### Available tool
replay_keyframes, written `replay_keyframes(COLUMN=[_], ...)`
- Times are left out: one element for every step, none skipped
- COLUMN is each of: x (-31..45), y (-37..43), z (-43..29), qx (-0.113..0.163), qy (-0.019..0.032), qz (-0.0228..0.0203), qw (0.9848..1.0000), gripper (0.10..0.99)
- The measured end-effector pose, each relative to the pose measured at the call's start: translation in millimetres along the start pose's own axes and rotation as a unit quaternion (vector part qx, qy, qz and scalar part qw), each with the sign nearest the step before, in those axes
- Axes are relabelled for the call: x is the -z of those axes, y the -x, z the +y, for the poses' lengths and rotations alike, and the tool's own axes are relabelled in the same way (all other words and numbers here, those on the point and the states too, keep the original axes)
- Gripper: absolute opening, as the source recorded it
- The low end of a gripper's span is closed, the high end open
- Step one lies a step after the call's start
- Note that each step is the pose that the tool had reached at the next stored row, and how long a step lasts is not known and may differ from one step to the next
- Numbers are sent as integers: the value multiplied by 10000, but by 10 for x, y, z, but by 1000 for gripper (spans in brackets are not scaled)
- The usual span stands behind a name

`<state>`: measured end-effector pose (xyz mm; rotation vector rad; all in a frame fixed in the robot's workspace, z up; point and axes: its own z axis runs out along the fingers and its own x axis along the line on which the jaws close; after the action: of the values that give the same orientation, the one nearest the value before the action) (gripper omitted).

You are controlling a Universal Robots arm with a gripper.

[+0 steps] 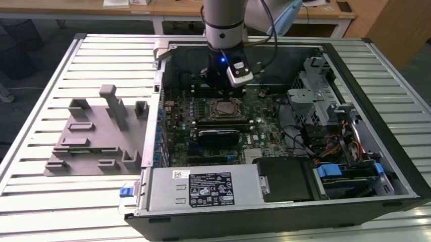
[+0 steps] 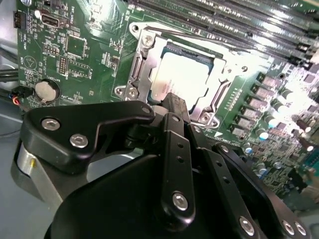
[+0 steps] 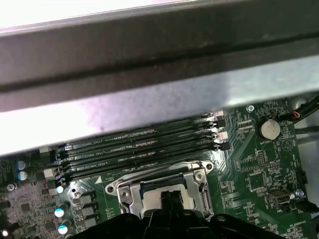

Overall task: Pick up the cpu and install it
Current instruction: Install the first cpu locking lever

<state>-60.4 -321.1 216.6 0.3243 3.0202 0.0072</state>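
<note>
Gripper (image 2: 172, 107): fingers pressed together, empty, hanging just above the socket, its black links nearest in both wrist views.
Cpu (image 2: 185, 74): silver top, lying flat inside the socket frame (image 2: 137, 64), mid-motherboard (image 1: 259, 133).
Memory slots (image 3: 139, 149): beyond the socket, toward the computer case (image 1: 283, 206) wall.
Grey fixture (image 1: 94, 136): on the slatted table (image 1: 40, 201), outside the case.

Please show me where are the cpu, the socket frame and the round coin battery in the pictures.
cpu (image 2: 187, 74): second wrist view, middle of its shiny top.
socket frame (image 2: 140, 64): second wrist view, metal side bar beside the cpu.
coin battery (image 3: 268, 128): first wrist view, centre of the round silver face.
</note>
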Motion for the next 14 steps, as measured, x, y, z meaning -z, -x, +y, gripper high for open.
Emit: replay_keyframes(x=[-1, -3, -5, -7, -8, -10, -11, -12, -14, -16, -16, -16, -15, -16], y=[2, 4, 6, 9, 11, 13, 15, 16, 17, 17, 17, 16, 16, 16], z=[-8, -19, -31, -43, -56, -65, -73, -80, -85, -88, -89, -90, -91, -91], qx=[16, 31, 43, 53, 62, 70, 79, 88, 97, 103, 109, 115, 121, 124], qy=[0, 0, 0, 0, -2, -7, -15, -22, -28, -30, -29, -30, -31, -31], qz=[0, 0, 0, 0, -1, -2, -3, -5, -7, -7, -7, -7, -7, -7], qw=[10000, 10000, 10000, 10000, 10000, 10000, 10000, 10000, 9999, 9999, 9999, 9999, 9999, 9999], gripper=[106, 106, 106, 106, 106, 106, 106, 106, 106, 106, 106, 106, 106, 106])
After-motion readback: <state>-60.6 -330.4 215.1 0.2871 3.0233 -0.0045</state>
